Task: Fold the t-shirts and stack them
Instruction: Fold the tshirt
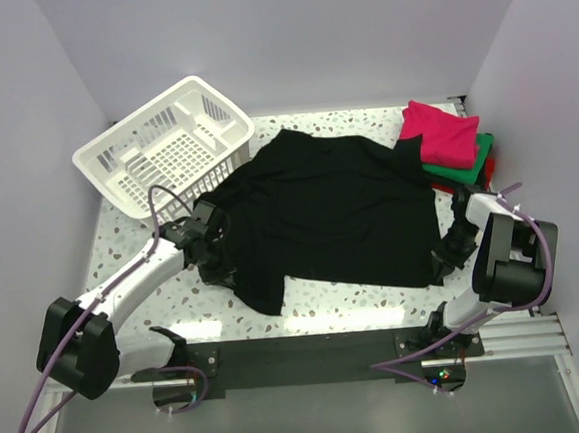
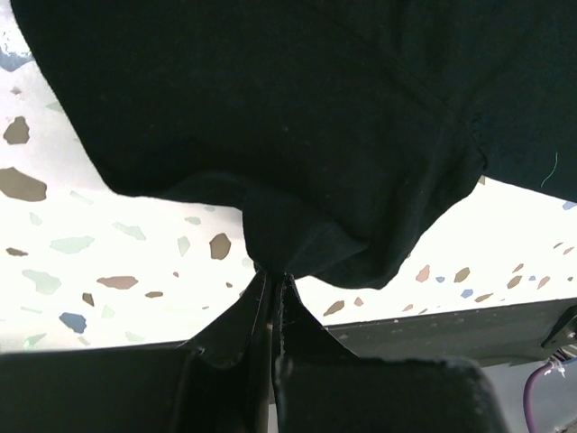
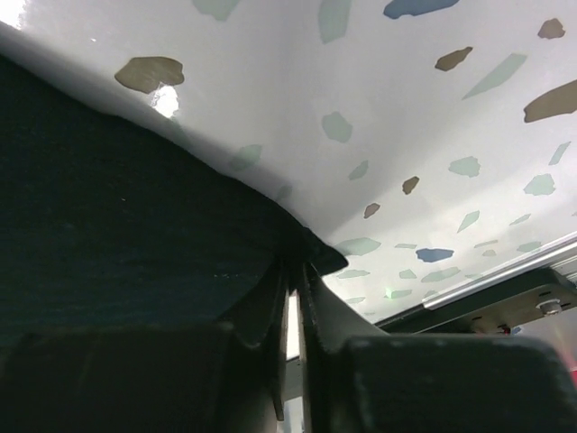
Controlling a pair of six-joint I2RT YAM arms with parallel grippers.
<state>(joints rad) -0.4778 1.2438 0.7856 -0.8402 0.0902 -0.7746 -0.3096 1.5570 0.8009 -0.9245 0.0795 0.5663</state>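
A spread black shirt (image 1: 339, 208) covered the middle of the speckled surface (image 1: 356, 296). A white basket (image 1: 169, 146) blocked the far left corner, just beside the shirt. A pink shirt (image 1: 443, 132) piled on a green shirt (image 1: 467, 174) filled the far right corner. Bare surface lay open along the near edge and the left side. Pale walls (image 1: 19, 87) closed three sides.

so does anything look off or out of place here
Mainly the basket: it sits askew at the far left corner and seems to overhang the table edge, with the black shirt lapping against it. The shirt's near left part is bunched rather than flat.
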